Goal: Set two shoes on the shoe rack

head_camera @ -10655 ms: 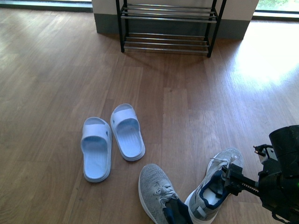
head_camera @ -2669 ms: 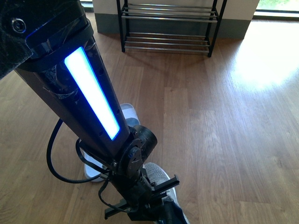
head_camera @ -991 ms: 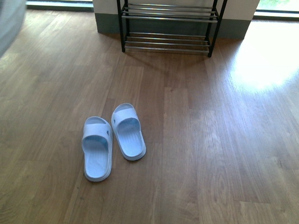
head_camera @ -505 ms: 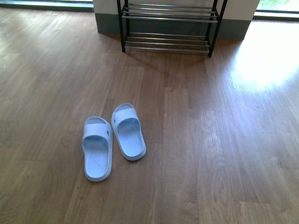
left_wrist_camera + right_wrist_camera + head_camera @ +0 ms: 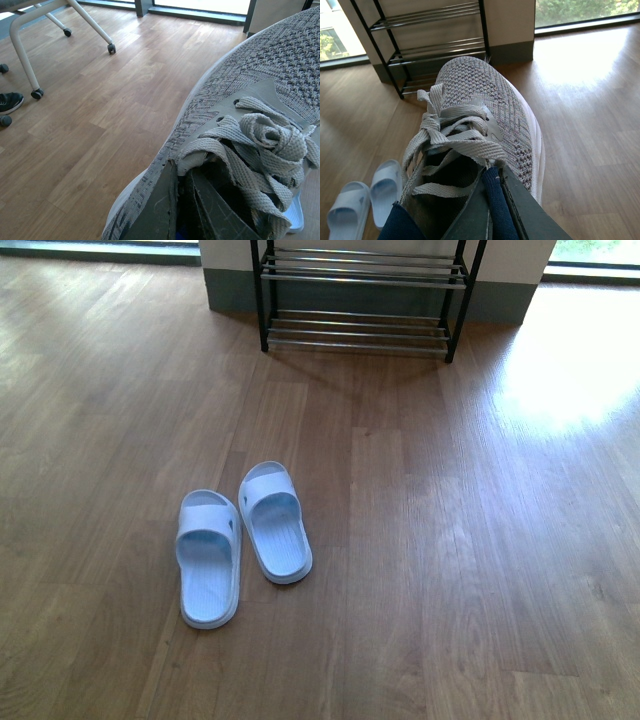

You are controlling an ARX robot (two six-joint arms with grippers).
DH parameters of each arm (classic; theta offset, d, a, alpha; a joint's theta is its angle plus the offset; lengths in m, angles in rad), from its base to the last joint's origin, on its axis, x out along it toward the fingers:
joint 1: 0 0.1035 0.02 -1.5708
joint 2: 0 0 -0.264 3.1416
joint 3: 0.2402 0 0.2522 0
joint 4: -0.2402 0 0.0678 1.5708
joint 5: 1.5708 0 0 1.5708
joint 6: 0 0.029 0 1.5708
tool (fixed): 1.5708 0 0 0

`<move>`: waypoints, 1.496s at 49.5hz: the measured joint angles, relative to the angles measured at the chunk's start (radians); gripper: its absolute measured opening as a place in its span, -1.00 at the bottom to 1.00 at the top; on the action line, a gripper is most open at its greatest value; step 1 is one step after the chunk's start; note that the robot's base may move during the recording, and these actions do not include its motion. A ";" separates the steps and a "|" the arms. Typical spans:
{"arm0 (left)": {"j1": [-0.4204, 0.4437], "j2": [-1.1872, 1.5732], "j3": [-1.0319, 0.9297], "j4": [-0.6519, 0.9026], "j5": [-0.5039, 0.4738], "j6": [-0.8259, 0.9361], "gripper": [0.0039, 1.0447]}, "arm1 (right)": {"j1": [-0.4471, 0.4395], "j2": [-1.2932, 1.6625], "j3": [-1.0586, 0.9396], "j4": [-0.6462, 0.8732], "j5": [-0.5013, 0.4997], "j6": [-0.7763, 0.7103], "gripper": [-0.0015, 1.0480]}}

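Left tool [image 5: 181, 212] is clamped on one gray sneaker [image 5: 260, 65]. Right tool [image 5: 492, 210] grips the other sneaker [image 5: 485, 85], toe pointing at the shoe rack [image 5: 435, 50], well apart.

Only the left gripper [image 5: 183, 172] and right gripper [image 5: 492, 172] are showing, each presenting two flat, dark grey, faintly scuffed fingers [image 5: 155, 210] tapering to narrow tips.
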 joint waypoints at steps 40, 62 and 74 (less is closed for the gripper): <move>0.001 0.000 -0.001 0.002 -0.003 0.003 -0.97 | 0.000 0.000 0.000 0.000 -0.002 0.000 -0.97; 0.004 0.000 -0.003 0.002 0.002 0.005 -0.97 | 0.000 -0.001 0.000 0.000 0.003 0.000 -0.97; 0.003 0.005 -0.003 0.002 0.005 0.006 -0.97 | 0.000 0.000 0.000 0.000 0.008 0.000 -0.97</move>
